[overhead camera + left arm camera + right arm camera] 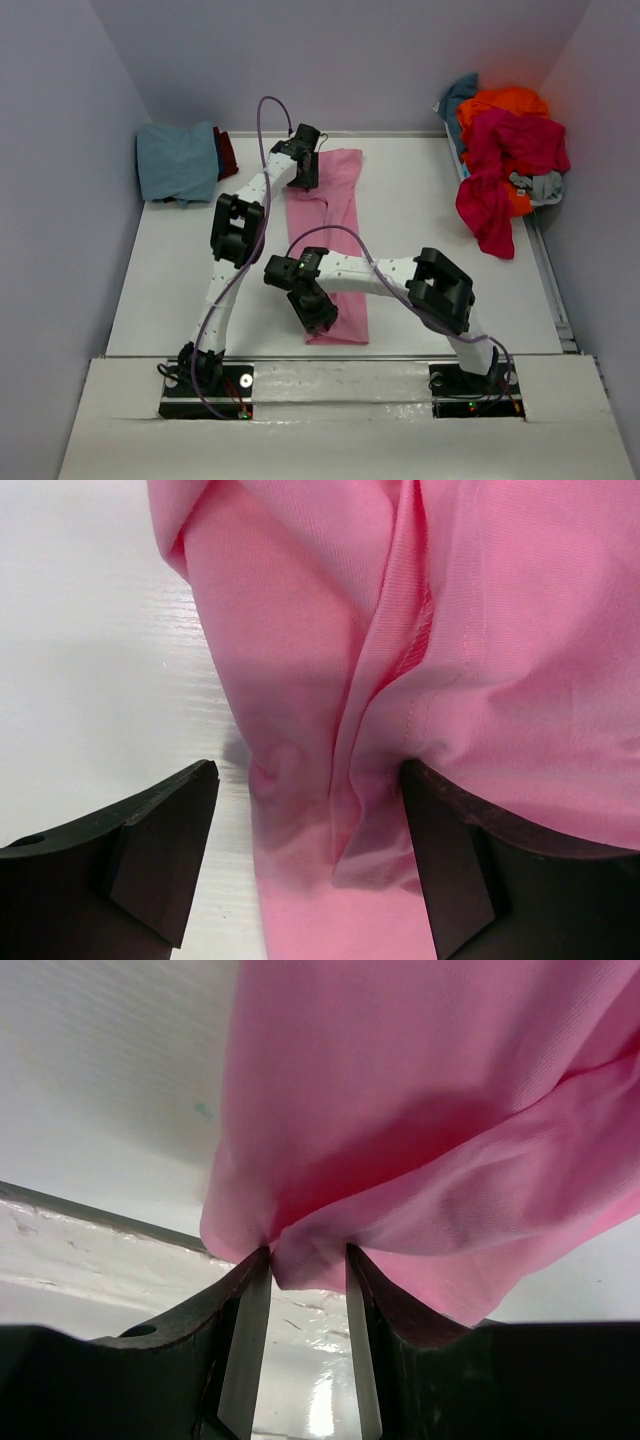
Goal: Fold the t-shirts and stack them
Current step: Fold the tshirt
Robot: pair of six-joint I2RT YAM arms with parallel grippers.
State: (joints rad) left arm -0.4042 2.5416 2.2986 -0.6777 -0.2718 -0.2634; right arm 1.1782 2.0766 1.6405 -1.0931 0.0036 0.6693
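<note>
A light pink t-shirt [340,205] lies as a long narrow strip down the middle of the white table [422,226]. My left gripper [306,172] sits at its far end. In the left wrist view that gripper [308,770] is open, and a raised fold of the pink cloth [500,630] lies between its wide-set fingers [160,850]. My right gripper [318,312] is at the strip's near end. In the right wrist view it [308,1252] is closing on a bunched hem of the pink shirt [400,1110], lifted off the table.
A folded dusty teal-blue shirt [178,160] rests at the far left on a crimson one [228,152]. A loose heap of orange [505,105], magenta [505,160], teal and grey shirts fills the far right corner. Walls close in on three sides.
</note>
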